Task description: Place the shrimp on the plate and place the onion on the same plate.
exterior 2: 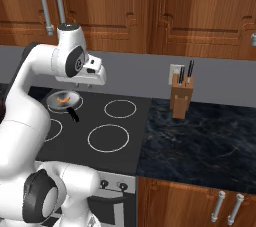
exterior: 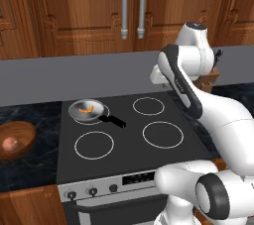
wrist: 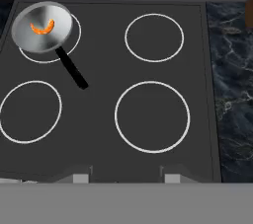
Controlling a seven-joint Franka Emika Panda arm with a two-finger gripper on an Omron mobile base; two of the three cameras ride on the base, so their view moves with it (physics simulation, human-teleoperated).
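Fingers (wrist: 127, 176) sit nearest the hand camera, their two tips set partly apart with nothing between them, so they hold nothing. They hang high above the near edge of the stove (wrist: 99, 99), looking down on its four rings.

The shrimp (wrist: 42, 27) lies curled in the middle of the grey frying pan (wrist: 25, 41), far and to the left of the fingers. The pan rests on the far-left burner (wrist: 49, 62), and its black handle (wrist: 72, 73) points towards the near right, into the middle of the stove. Left of the stove, on the dark marble desk, a wooden bowl (exterior: 26, 131) holds the onion (exterior: 10, 143), well apart from the pan. A knife block (exterior 2: 181, 98) stands on the desk to the right, out of the way.

The step in hand looks like the reach for the shrimp, and it has hardly begun. To do it well, the hand should travel far and left until it is straight over the pan, then come down vertically inside the rim, keeping clear of the handle. The shrimp is small and curved, so the fingers should straddle its narrow body across the arc, not along it, and close low, nearly touching the pan floor. Closing too high would likely pinch air or flick it aside. A straight lift should follow before any sideways travel towards the plate.
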